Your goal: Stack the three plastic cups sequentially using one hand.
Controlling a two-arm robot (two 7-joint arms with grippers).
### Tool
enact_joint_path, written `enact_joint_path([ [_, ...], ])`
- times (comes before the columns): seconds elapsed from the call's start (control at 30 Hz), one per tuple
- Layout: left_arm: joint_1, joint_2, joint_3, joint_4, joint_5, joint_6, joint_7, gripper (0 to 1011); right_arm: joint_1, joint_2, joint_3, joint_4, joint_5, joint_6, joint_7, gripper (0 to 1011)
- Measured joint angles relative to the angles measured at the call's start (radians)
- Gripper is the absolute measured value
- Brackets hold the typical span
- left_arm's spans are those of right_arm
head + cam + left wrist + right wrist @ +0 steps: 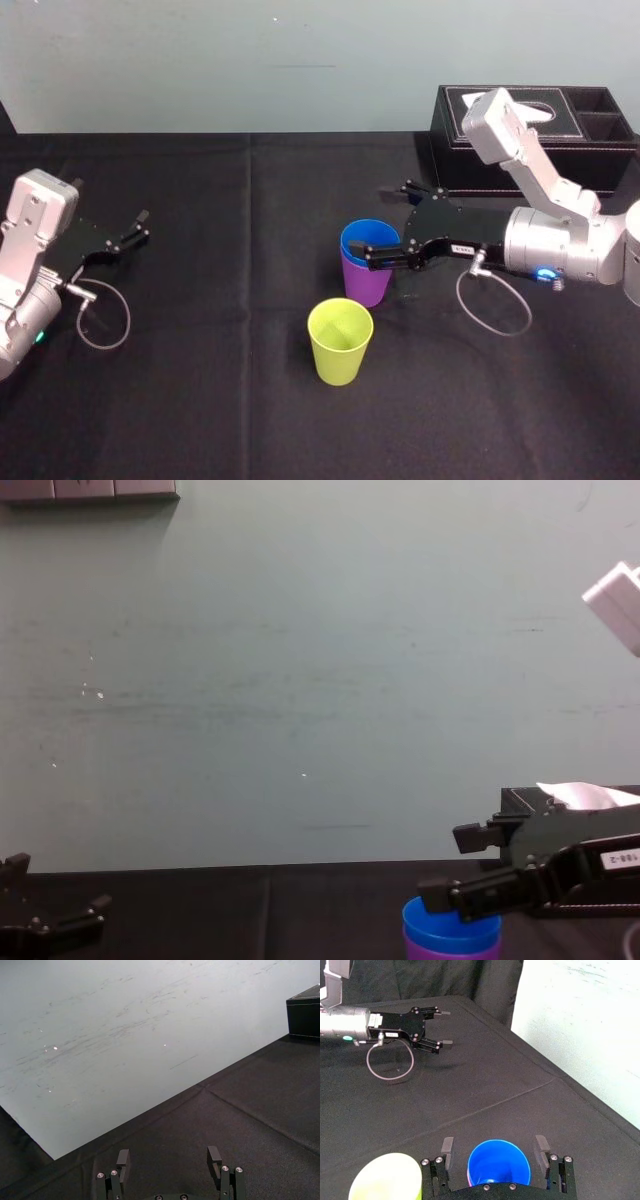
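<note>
**Jaws open astride nested pair**

Right gripper unclenched, straddling the blue cup (no contact seen), which is nested in the purple cup, mid-table. Yellow-green cup just beside, toward front edge. Left gripper slack, left edge. Risk: a finger snagging the rim topples the pair.

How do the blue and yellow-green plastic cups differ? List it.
The blue plastic cup nests in the purple plastic cup; the yellow-green plastic cup stands alone. The open right gripper straddles the blue one, not the yellow-green. Both stand upright. Left gripper idles at left.
</note>
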Motion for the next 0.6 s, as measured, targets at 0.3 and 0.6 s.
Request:
enact_joint_path([
  [0.3, 0.0, 0.0, 0.0, 0.0, 0.0, 0.0, 0.0, 1011, -0.03, 0.059, 0.009, -0.056, 0.001, -0.006, 0.026, 1003],
  [0.6, 0.0, 0.0, 0.0, 0.0, 0.0, 0.0, 0.0, 1011, -0.098, 0.132, 0.031, -0.12, 0.026, -0.031, 0.049, 1003],
])
